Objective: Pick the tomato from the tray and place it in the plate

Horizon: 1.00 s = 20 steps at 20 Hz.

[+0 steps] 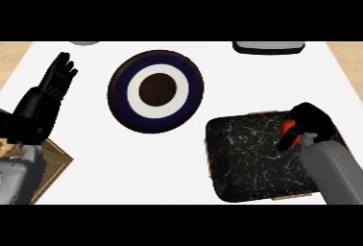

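R black hand [312,120] is curled round the small red tomato [286,128] on the black marbled tray [248,158], prob. for lifting; ringed blue-white round plate [156,91] sits apart, leftward. L hand [56,79] rests open.

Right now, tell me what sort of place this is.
Most likely a kitchen counter: a white top with a round ringed plate, a dark marbled tray, and a red tomato on the tray with the right hand curled round it.
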### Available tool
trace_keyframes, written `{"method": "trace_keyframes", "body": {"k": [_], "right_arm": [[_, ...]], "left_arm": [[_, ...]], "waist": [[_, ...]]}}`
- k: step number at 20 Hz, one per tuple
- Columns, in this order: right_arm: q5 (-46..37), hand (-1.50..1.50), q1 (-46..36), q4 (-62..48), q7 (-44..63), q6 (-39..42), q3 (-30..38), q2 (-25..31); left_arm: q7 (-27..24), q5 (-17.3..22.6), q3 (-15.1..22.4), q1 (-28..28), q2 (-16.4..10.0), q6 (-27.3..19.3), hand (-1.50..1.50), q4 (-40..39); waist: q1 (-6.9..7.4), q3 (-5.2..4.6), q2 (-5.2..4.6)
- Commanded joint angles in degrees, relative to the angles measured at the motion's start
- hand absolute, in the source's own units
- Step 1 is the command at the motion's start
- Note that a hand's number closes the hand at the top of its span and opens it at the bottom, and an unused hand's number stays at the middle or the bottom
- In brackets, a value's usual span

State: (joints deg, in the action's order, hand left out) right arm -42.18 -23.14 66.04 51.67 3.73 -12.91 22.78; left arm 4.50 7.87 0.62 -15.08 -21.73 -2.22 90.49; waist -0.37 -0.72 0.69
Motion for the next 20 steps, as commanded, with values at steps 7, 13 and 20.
{"method": "trace_keyframes", "body": {"k": [7,13,20], "right_arm": [[-21.7,1.50,23.0,18.5,18.8,-21.7,-10.1,-12.2],[-40.5,1.50,31.5,31.7,22.7,-25.4,-17.9,-20.3],[-59.9,1.50,34.3,43.9,23.1,-28.1,-34.4,-22.7]], "left_arm": [[-0.6,-0.1,-3.4,2.6,-1.9,-0.7,0.00,-1.4],[1.3,0.9,-3.4,2.2,-1.9,-0.4,0.00,1.0],[1.2,1.2,-2.6,1.2,-1.8,1.3,0.00,0.8]], "waist": [[-5.21,0.35,1.17],[-3.90,0.45,1.04],[-2.14,0.60,0.45]]}}
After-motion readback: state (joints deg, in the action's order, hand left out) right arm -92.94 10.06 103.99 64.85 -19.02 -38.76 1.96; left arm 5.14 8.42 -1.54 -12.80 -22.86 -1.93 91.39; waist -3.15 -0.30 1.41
